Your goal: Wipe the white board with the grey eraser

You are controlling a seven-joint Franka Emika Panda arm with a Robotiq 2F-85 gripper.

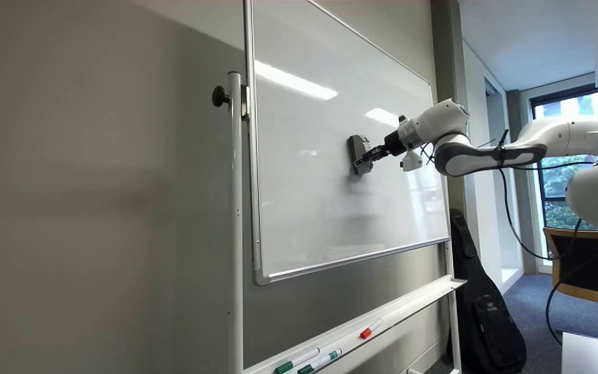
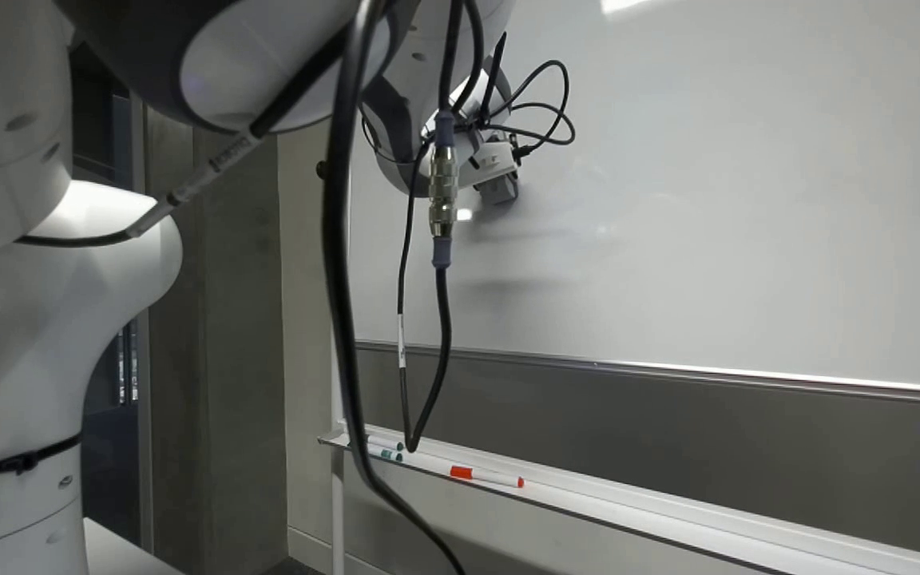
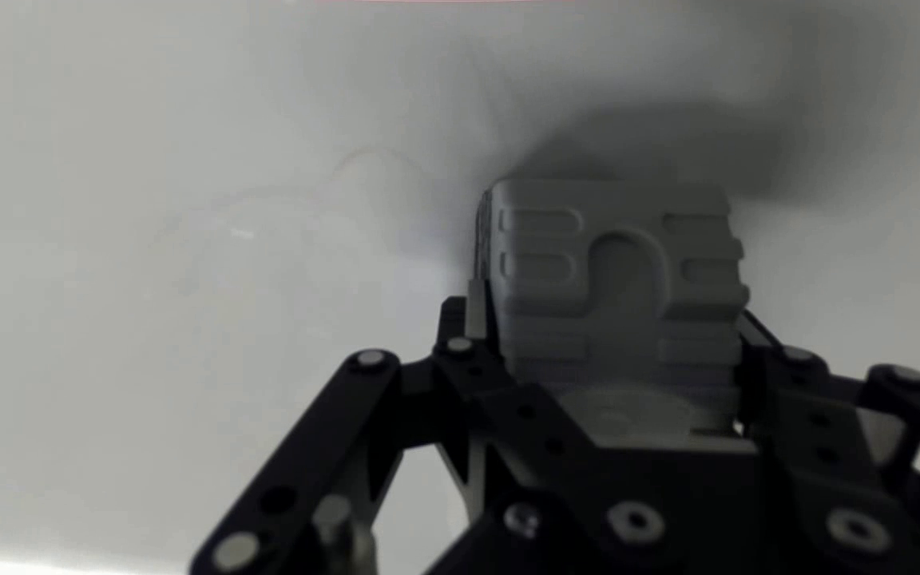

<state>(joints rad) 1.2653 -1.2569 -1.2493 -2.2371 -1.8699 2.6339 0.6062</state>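
The white board (image 1: pixel 304 218) stands upright in its silver frame and shows in both exterior views (image 2: pixel 731 200). It fills the background of the wrist view (image 3: pixel 124 383), with a faint curved smear (image 3: pixel 260 192) left of the eraser. My gripper (image 1: pixel 364 158) is shut on the grey eraser (image 1: pixel 357 146), with one finger on each side of it in the wrist view (image 3: pixel 624 335). The eraser is at the board's surface, right of its middle in an exterior view; whether it presses on it cannot be told. In an exterior view the arm hides most of the gripper, and part of the eraser (image 2: pixel 498 190) shows.
A white tray (image 1: pixel 413 307) runs below the board, holding a red marker (image 1: pixel 371 329) and two green markers (image 1: pixel 297 361). A white post (image 1: pixel 236 218) with a black knob stands at the board's side. Black cables (image 2: pixel 336 263) hang from the arm. A black instrument bag (image 1: pixel 486 317) leans nearby.
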